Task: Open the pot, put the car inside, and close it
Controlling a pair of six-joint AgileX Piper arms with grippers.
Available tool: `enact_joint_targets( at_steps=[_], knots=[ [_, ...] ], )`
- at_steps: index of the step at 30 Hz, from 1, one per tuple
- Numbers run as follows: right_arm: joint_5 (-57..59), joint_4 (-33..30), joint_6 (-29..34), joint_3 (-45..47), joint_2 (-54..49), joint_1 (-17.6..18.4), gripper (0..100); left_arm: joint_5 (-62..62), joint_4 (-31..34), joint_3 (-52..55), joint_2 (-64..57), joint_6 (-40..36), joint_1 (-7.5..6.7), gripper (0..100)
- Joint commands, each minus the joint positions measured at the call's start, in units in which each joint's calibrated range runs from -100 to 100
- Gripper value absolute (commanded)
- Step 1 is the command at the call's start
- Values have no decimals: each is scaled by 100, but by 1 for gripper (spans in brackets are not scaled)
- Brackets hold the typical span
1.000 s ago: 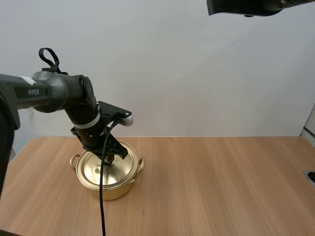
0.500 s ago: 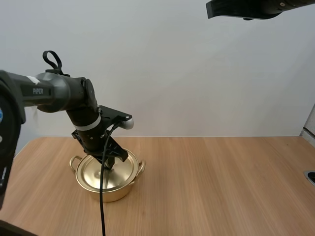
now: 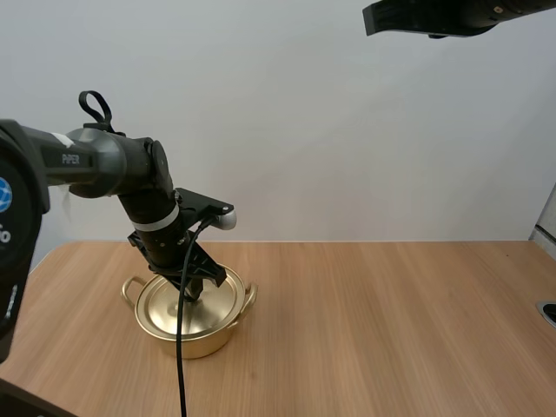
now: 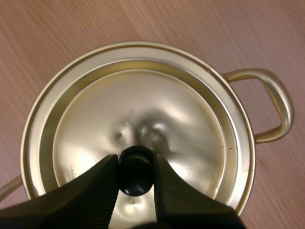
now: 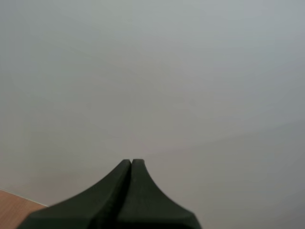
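white wall behind, wooden table in front. high view: gold pot sits on the table's left part with its lid on, closed. left arm leans in from the left and its left claw comes down tilted onto the lid's centre. pot has a loop handle out at each side, bare wood all around it. right arm is a dark shape high up at the far right, well apart from the pot, so the left one is by far the nearer. nothing stands over or beside the lid to block a lift straight up. left wrist view: looking down on the round lid, black knob dead centre of it, sitting right between the two fingers, one finger touching each side of the knob, gap no wider than the knob, so i judge the claw is clamped on the knob and on nothing else. knob is upright and round, no long axis to line up with. one side handle shows past the rim, clear of the fingers. lid sits flat and even in the pot's rim, no gap seen, so the lid is back on after being lifted; next move looks like letting go of the knob and leaving the lid on the pot. right wrist view: right claw has its fingers pressed together as one dark wedge, holding nothing, facing the white wall with a sliver of table beside it.
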Motion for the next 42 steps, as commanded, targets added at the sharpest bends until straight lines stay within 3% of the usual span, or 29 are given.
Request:
enact_joint_targets(
  at_steps=[1,8,12,15,22,31,42],
  knots=[
    [30,1,-1,-3,2,-4,0,-47,3,6,7,5,2,6],
    [68,1,-1,-3,2,-4,0,-61,15,6,7,5,2,55],
    [68,1,-1,-3,2,-4,0,-261,4,6,7,-78,2,75],
    [89,1,-1,-3,2,-4,0,-566,4,6,-35,-214,2,85],
    [146,1,-1,-3,2,-4,0,-1583,-17,-8,-470,-495,2,88],
    [199,1,-1,-3,2,-4,0,-4332,-17,-8,-1645,-2123,2,88],
    [198,1,-21,-3,2,-4,0,-6909,-17,434,-3733,-2563,2,88]
  ],
)
